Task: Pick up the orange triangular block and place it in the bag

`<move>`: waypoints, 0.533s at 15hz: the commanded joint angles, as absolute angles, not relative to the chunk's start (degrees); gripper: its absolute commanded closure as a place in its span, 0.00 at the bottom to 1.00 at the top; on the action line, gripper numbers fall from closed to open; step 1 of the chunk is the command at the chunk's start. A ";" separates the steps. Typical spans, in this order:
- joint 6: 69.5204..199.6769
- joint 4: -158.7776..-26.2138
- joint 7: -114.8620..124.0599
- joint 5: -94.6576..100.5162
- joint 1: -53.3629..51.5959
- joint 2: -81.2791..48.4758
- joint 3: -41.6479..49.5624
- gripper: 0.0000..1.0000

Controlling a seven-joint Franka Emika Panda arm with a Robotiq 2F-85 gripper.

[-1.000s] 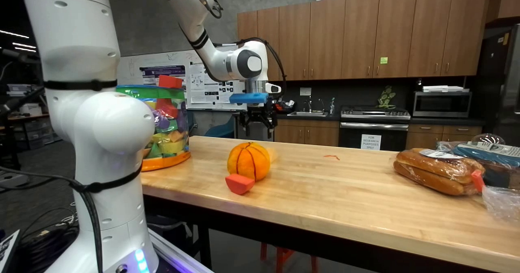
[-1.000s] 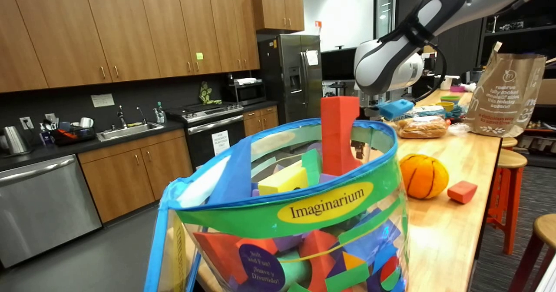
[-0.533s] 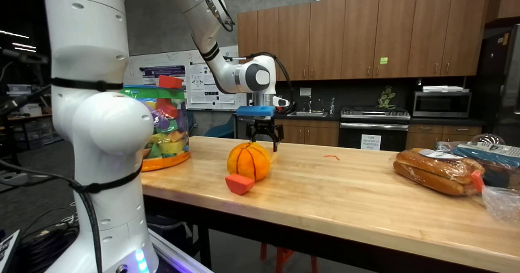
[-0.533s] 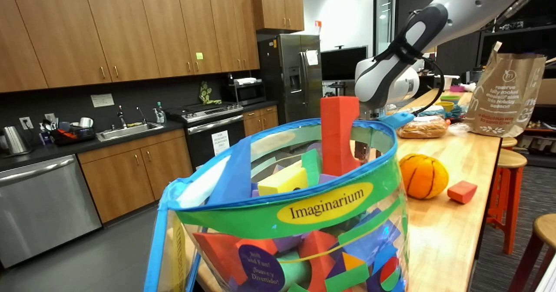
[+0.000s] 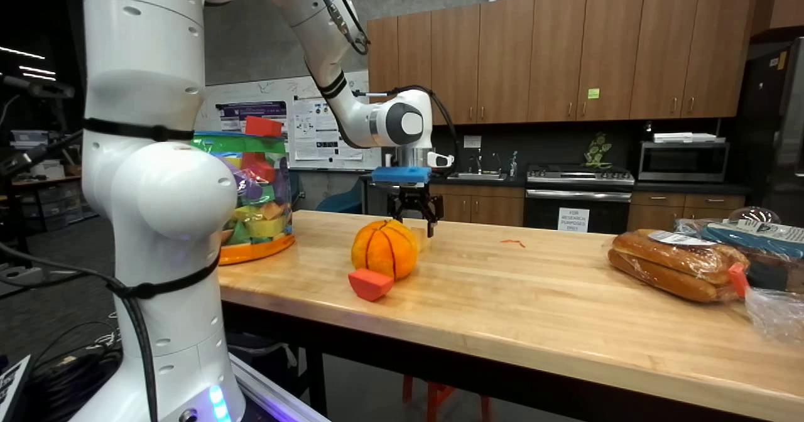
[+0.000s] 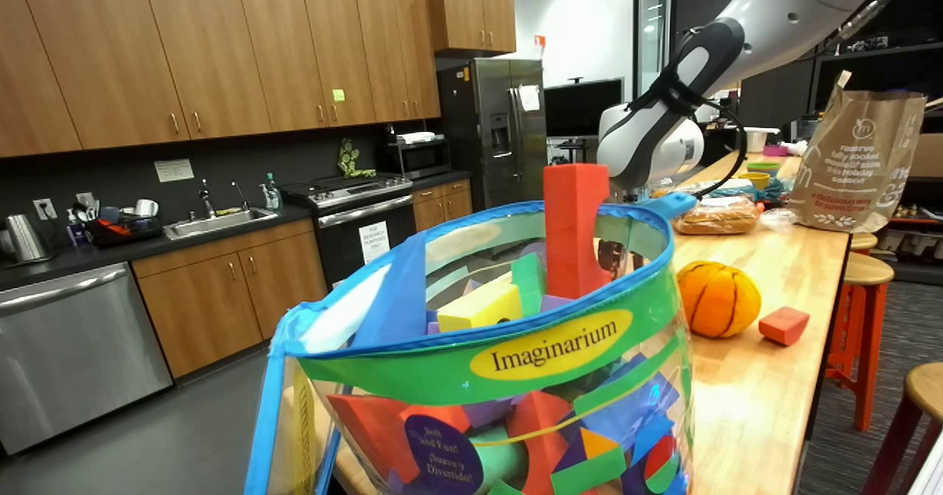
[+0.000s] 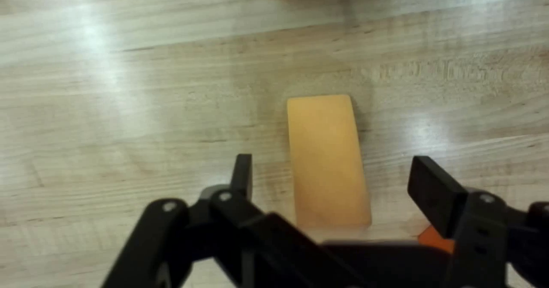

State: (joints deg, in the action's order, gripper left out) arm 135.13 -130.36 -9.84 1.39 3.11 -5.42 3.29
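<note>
On the counter (image 5: 502,271), the bag (image 6: 442,376) stands well apart from the tool (image 7: 333,177), its top open, I'd guess, for filling. The tool's jaws stand wide; beneath lies the block (image 7: 329,163), long sides facing them, presumably so they can pinch its width.
</note>
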 commanded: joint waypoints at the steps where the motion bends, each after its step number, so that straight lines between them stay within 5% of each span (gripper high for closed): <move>1: 135.36 -129.38 -9.49 2.08 3.55 -6.24 3.45 0.39; 6: 134.80 -129.43 -9.38 2.34 3.91 -6.20 3.82 0.78; 8: 135.12 -129.56 -9.00 2.49 3.95 -6.55 3.88 0.86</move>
